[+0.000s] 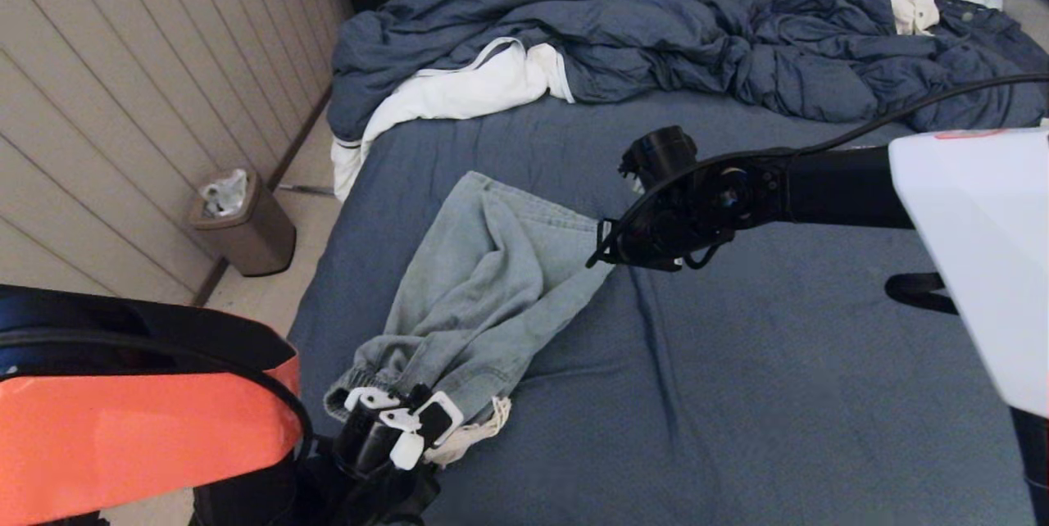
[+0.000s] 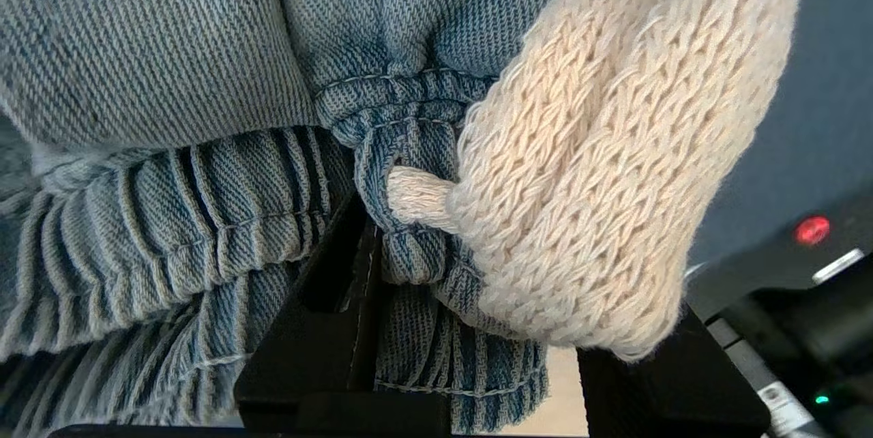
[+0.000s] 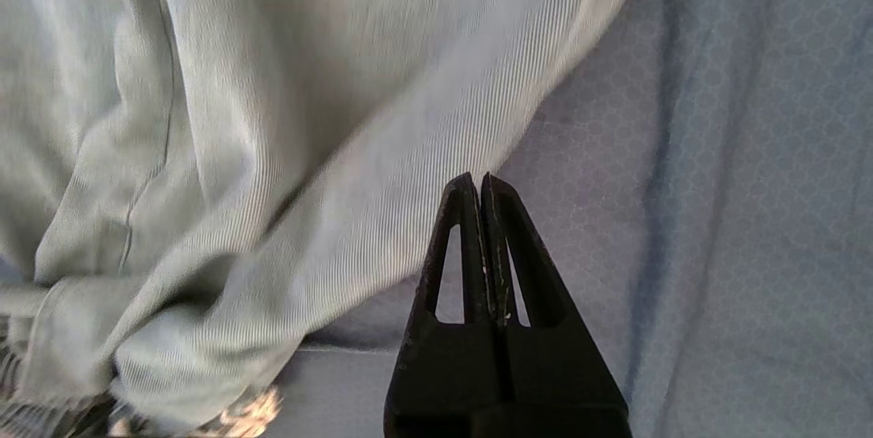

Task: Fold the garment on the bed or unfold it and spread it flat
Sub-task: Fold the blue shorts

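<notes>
Two arms are out over the bed, but only one has hold of anything. The left gripper, low in the frame near the bottom edge and left of centre, has its fingers pinching the gathered waistband of the garment, with the thick cream drawstring bunched right against that grip. The right gripper hangs at mid-frame at the shorts' upper right edge, its fingers pressed together on nothing, tips over the edge of the denim.

The shorts lie on the left half of the bed, centre-left in the head view, rumpled and narrowed into a long strip. Their long axis runs on a slant from the waistband at lower left, by the left gripper, up toward the leg hems in the upper middle of the frame. So the waist points down toward the near edge of the bed and the legs point away toward the heaped dark blue duvet.

I'd say this is the grasping step at the waistband, the cloth not yet spread or folded. The next move looks to need a second hold: the right gripper would have to spread its fingers and take a hem or side edge, so the two can draw the fabric apart. With the drawstring caught in the pinch, the grip could be uneven.
</notes>
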`<state>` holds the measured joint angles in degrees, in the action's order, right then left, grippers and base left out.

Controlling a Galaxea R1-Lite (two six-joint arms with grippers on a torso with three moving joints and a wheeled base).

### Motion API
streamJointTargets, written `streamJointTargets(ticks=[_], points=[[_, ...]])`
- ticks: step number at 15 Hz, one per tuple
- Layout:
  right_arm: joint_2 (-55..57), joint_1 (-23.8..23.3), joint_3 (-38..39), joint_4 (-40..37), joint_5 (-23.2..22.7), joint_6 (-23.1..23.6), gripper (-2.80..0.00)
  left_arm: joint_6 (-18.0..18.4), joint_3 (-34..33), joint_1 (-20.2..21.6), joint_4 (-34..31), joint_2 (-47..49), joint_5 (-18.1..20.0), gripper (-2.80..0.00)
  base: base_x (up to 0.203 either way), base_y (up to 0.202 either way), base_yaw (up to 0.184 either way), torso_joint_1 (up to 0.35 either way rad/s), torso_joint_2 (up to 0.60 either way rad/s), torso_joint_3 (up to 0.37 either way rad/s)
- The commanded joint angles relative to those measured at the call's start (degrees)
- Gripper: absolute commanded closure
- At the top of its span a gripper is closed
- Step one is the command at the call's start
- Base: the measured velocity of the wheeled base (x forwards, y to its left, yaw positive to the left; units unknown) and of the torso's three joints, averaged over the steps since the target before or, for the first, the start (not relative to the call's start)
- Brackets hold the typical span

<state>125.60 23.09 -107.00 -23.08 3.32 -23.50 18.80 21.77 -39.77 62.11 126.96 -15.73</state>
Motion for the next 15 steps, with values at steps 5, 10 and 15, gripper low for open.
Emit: streamJointTargets(ticks=[5,10,15], points=[[0.17,0.03,-0.05,-0.04,0.02,-0.14,0.0,3.36,-3.09,7.59,3.93,-5.82,0.31,0.0,0.0,0.0,0.0,0.0,0.0,0.0],[0.08,0.11,0.03,-0.04,0.02,-0.14,0.0,5.88,-3.86,18.03,3.08,-10.98,2.98,0.0,0.0,0.0,0.0,0.0,0.0,0.0],[0.17,0.11,0.12,-0.04,0.02,-0.14,0.0,7.16,-5.83,22.08,1.32,-17.03,3.21,0.0,0.0,0.0,0.0,0.0,0.0,0.0]])
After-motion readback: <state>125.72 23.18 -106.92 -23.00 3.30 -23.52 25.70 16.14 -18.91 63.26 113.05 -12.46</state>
